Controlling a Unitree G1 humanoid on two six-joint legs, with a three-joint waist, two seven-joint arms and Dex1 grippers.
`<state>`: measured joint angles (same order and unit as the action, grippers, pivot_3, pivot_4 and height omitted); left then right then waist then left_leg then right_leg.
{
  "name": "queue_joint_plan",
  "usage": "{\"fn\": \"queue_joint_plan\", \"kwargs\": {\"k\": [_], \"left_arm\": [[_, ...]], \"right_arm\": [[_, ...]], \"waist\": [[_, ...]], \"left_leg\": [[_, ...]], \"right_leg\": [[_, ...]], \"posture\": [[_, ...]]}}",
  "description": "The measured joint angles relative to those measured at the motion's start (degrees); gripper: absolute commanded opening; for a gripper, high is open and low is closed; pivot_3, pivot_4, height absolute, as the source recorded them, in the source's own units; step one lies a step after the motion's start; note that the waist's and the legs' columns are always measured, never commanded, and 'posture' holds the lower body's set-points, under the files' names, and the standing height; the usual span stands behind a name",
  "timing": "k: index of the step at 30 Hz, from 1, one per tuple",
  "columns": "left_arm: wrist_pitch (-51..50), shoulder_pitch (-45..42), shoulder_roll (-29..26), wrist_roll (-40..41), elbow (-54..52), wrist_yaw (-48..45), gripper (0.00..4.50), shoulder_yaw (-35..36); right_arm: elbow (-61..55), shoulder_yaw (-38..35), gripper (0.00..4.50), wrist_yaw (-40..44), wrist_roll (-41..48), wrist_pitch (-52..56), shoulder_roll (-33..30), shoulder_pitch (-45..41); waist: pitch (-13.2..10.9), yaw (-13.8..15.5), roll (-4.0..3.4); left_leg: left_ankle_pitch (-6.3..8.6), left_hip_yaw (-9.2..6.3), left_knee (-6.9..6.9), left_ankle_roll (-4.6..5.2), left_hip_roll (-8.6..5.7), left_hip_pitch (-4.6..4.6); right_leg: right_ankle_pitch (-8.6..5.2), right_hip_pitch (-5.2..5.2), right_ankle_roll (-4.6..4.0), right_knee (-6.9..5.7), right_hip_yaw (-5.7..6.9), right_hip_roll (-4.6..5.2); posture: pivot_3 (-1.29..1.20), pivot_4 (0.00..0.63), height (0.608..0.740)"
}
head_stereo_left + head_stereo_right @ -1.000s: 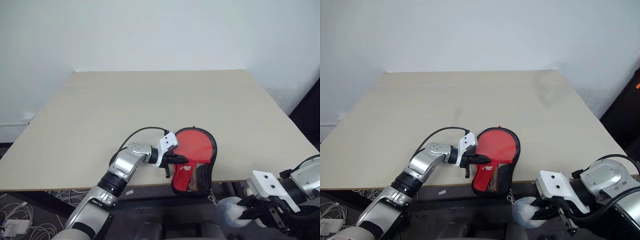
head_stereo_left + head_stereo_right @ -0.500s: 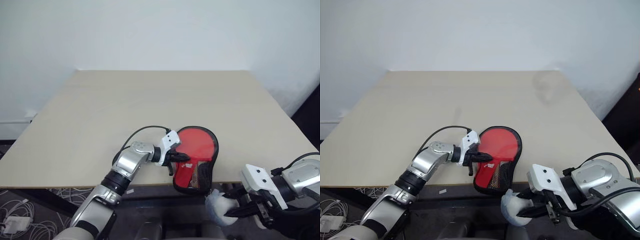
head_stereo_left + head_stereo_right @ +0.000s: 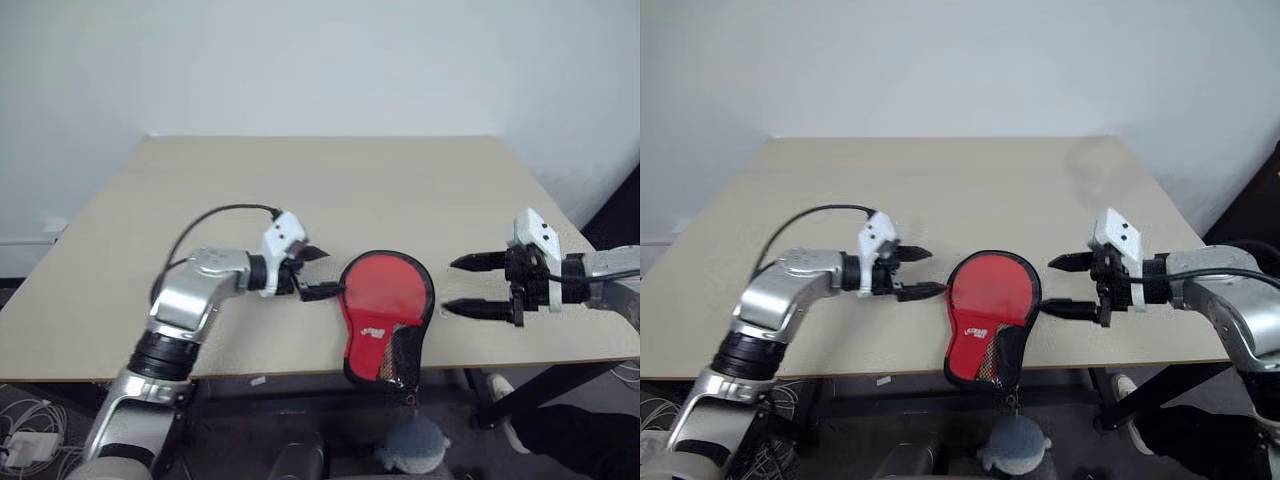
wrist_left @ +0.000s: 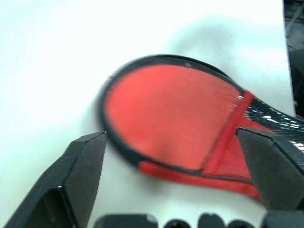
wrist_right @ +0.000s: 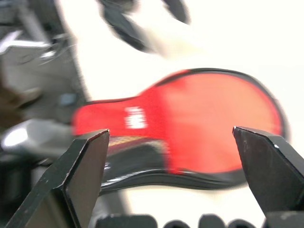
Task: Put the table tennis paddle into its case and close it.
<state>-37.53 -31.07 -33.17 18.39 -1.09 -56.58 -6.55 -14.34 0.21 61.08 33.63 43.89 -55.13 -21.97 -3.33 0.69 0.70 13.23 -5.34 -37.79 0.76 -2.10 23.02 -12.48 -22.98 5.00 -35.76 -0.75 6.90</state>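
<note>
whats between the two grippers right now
The red case lies on the table between the left gripper and right gripper, both open, in the eye views.

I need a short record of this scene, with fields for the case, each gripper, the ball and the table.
case: red case lies flat at the table's near edge, narrow end hanging over it
left gripper: left gripper open, beside the case, apart from it
right gripper: right gripper open, on the case's other side, apart
ball: grey-blue ball below the table edge
table: beige table
</note>
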Motion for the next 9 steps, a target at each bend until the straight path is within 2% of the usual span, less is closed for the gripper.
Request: {"fn": "queue_joint_plan", "kwargs": {"k": [4,9], "left_arm": [[0.25,1.48,-2.84,0.72,0.3,-0.03,4.47,3.34],[0.56,9.2,-5.9,0.38,2.55,3.55,4.47,8.25]], "right_arm": [[2.8,1.0,4.5,-3.03,-2.42,-0.23,3.02,-1.89],[7.2,1.31,4.5,-9.67,-5.65,0.21,8.86,-3.32]], "waist": [[0.01,-0.07,-0.04],[0.0,-0.67,-0.07]], "left_leg": [[-0.03,0.06,-0.1,0.03,-0.02,0.36],[-0.07,0.09,-0.18,0.06,0.04,0.32]], "right_leg": [[0.05,-0.37,-0.02,-0.06,-0.05,-0.04],[0.12,-0.37,-0.13,-0.17,-0.08,-0.11]], "posture": [[0.0,0.0,0.698],[0.0,0.0,0.698]]}}
